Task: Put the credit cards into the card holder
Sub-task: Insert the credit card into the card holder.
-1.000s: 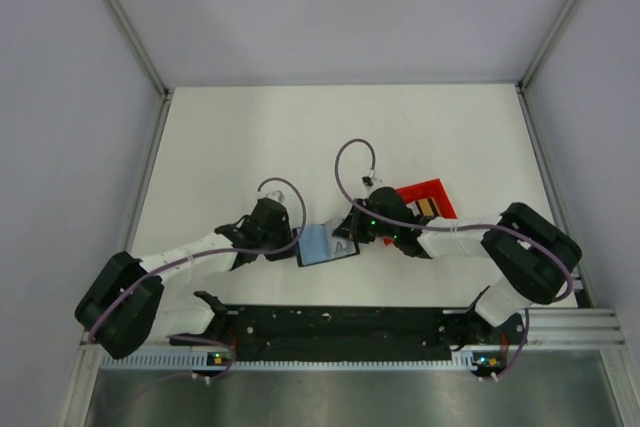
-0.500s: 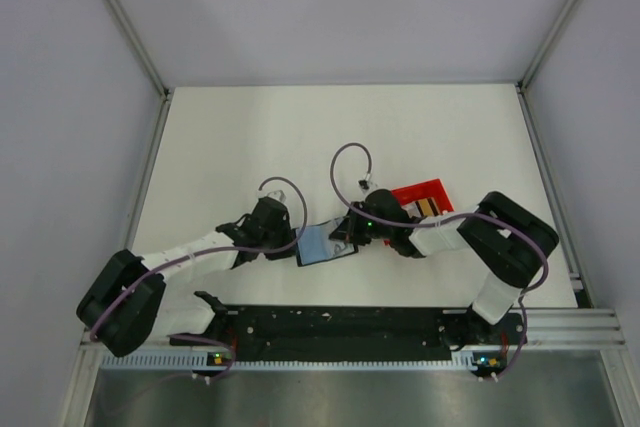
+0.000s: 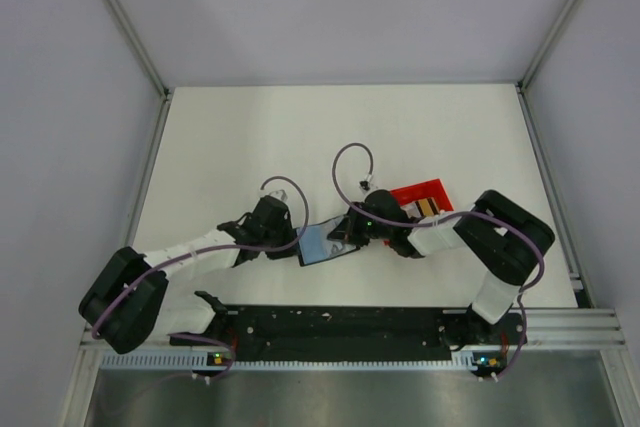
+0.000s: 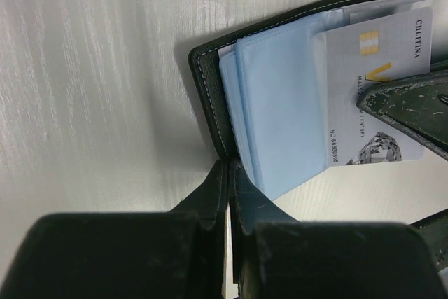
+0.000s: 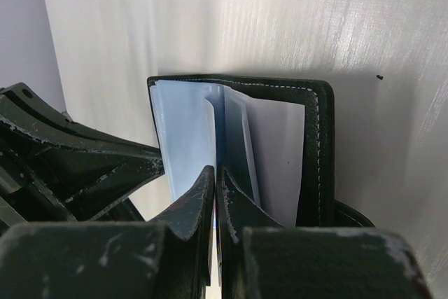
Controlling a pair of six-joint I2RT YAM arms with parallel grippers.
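The white worktop (image 3: 250,147) is carrying everything, with both arms reaching in toward its middle. Off to the right, close beside the right gripper, the red tray (image 3: 432,190) is sitting with the remaining credit cards (image 3: 426,207) lying in it, tan and dark; how many cannot be told from above.

Between the two wrists the card holder (image 3: 322,244) is lying open on the worktop, black stitched cover underneath and pale blue sleeves fanning up. It is looking soft and floppy, likely to slide or fold if pushed, so it is best taken by the cover's edge. The left fingers (image 4: 213,194) are pressing together there, seemingly pinching its near corner to steady it.

A pale card (image 4: 378,68) is lying part-way into a sleeve, its printed end sticking out. It is looking light, stiff and slick; the free short end is the place to grip. The right fingers (image 5: 196,201) are closing tight on it, a thin sliver showing between them.
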